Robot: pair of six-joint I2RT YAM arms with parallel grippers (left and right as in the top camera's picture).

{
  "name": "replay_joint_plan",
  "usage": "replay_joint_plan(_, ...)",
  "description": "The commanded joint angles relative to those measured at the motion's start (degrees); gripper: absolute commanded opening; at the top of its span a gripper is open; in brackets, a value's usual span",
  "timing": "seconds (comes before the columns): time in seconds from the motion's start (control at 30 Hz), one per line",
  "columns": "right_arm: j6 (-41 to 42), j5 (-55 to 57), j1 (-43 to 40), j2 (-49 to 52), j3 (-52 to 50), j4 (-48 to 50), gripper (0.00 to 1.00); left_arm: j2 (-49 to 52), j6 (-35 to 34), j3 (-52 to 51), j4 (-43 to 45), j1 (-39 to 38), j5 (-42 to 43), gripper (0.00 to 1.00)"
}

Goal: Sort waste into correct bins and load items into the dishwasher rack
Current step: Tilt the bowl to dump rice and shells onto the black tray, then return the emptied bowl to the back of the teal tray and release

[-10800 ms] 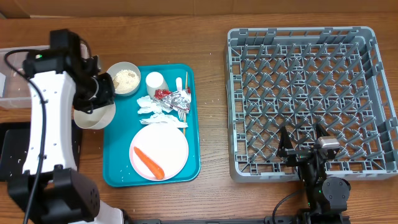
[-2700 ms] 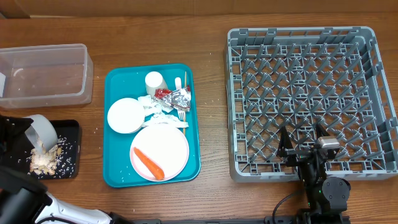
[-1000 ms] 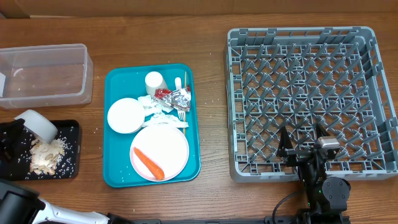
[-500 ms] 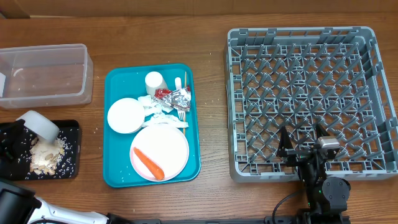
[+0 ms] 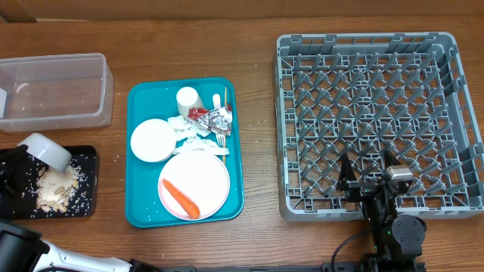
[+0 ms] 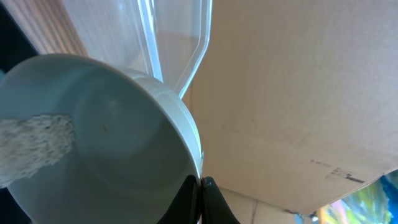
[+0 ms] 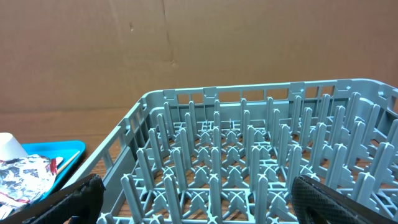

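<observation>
Left gripper [image 6: 200, 186]: pressed together on the rim of a white bowl [image 6: 93, 137], wall pinched between the fingers.
- Bowl tipped at the table's far left, mouth turned down toward the black tray [image 5: 87, 160]. A patch of rice scraps [image 6: 34, 134] clings inside; the main heap lies in the tray below.
- Clear tub [image 5: 104, 75]: just behind the black tray, apart from the bowl.
- Teal tray [image 5: 132, 189]: next to the right. Holds a second bowl [image 5: 151, 140], plate [image 5: 208, 175] with carrot [image 5: 181, 198], cup [image 5: 187, 98], foil and wrapper [image 5: 214, 117], napkins [image 5: 185, 130].
- Dishwasher rack [image 5: 378, 98]: well apart, at the far right.
- Right gripper [image 5: 367, 169]: spread wide, empty, at the rack's near edge.

Judged: held bowl still being emptied over the black tray. Right arm nearer the rack, left arm nearer the waste.
</observation>
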Motion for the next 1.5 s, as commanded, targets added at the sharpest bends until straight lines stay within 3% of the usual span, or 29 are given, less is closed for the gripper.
replay_joint_plan(0.0, 0.0, 0.3, -0.4, -0.7, -0.6, 0.2, 1.0, 0.9, 0.2, -0.3, -0.6, 0.9, 2.7, 0.04)
replay_joint_plan(0.17, 0.0, 0.3, -0.4, -0.7, -0.6, 0.2, 1.0, 1.1, -0.6, -0.3, 0.0, 1.0, -0.9, 0.04)
replay_joint_plan(0.27, 0.0, 0.3, -0.4, -0.7, -0.6, 0.2, 1.0, 1.1, 11.1, -0.2, -4.4, 1.1, 5.0, 0.04)
replay_joint_plan(0.37, 0.0, 0.3, -0.4, -0.7, -0.6, 0.2, 1.0, 1.3, 3.9, -0.2, -2.1, 1.4, 1.0, 0.04)
replay_joint_plan(0.47, 0.0, 0.3, -0.4, -0.7, -0.6, 0.2, 1.0, 1.3, 10.7, -0.2, -4.6, 1.5, 4.1, 0.04)
replay_joint_plan(0.57, 0.0, 0.3, -0.4, -0.7, -0.6, 0.2, 1.0, 1.7, 4.5, -0.2, -4.5, 1.7, 2.2, 0.04)
replay_joint_plan(0.63, 0.0, 0.3, -0.4, -0.7, -0.6, 0.2, 1.0, 1.5, 14.6, -0.2, -9.4, 1.7, 7.4, 0.04)
replay_joint_plan(0.67, 0.0, 0.3, -0.4, -0.7, -0.6, 0.2, 1.0, 1.5, 16.4, -0.2, -8.6, 1.7, 7.3, 0.04)
replay_joint_plan(0.77, 0.0, 0.3, -0.4, -0.7, -0.6, 0.2, 1.0, 1.9, 8.5, -0.2, -6.1, 1.8, 3.3, 0.04)
replay_joint_plan(0.8, 0.0, 0.3, -0.4, -0.7, -0.6, 0.2, 1.0, 1.8, 8.7, -0.2, -7.8, 1.8, 3.2, 0.04)
replay_joint_plan(0.97, 0.0, 0.3, -0.4, -0.7, -0.6, 0.2, 1.0, 1.4, 14.3, -0.2, -13.3, 1.7, 3.8, 0.04)
replay_joint_plan(1.07, 0.0, 0.3, -0.4, -0.7, -0.6, 0.2, 1.0, 1.2, 25.8, 1.0, -21.0, 1.1, 3.9, 0.04)
replay_joint_plan(1.1, 0.0, 0.3, -0.4, -0.7, -0.6, 0.2, 1.0, 0.9, 26.4, 1.2, -20.9, 0.6, 3.8, 0.04)
replay_joint_plan(1.47, 0.0, 0.3, -0.4, -0.7, -0.6, 0.2, 1.0, -10.7, 23.5, 10.6, -20.8, -11.9, -2.4, 0.04)
